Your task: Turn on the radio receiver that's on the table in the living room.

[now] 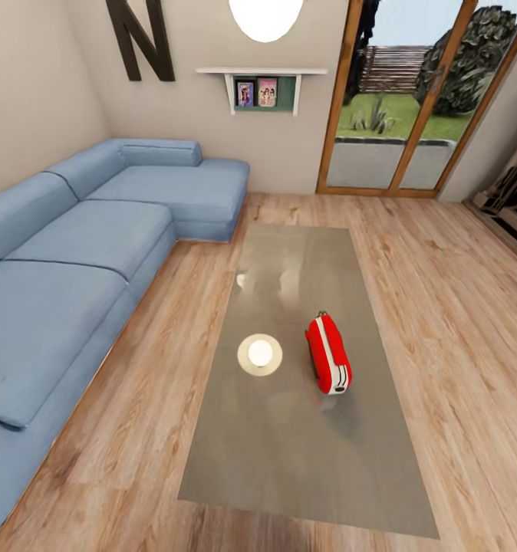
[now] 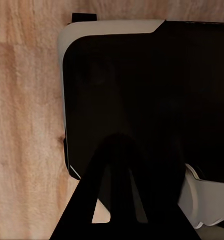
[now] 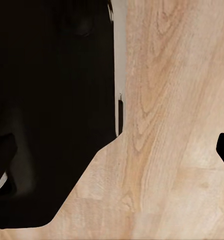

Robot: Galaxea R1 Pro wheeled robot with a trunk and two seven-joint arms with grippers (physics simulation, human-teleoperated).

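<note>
The radio receiver (image 1: 328,354) lay on the worktop (image 1: 289,445), a long low table with a glossy grey-brown top, somewhat past the middle of its length toward the near end and closer to the edge away from the sofa (image 1: 82,253). It was a small bright-red rounded box with white trim at its nearer end and a thin dark handle at its farther end, its long side running along the length of the worktop. Just beside the radio receiver, on the sofa side, a round white light reflection (image 1: 260,354) showed in the glossy top, apart from the red box.

The blue L-shaped sofa stood along the worktop's long side opposite the radio receiver, with light wood floor (image 1: 450,322) between them and all around the worktop. Beyond the worktop's far end, a beige wall carried a dark letter N (image 1: 141,37) and a small white shelf (image 1: 262,73) with two pictures under it. A white pendant lamp (image 1: 265,17) hung above the far end. Glass doors with wooden frames (image 1: 412,100) stood past the far corner of the worktop, on the radio receiver's side.

In the left wrist view, dark robot parts with a white rim hung over wood floor, and I could not tell how the left end effector's fingers stood. In the right wrist view, black shapes covered one side above the same floor, and the right end effector's state could not be told either.
</note>
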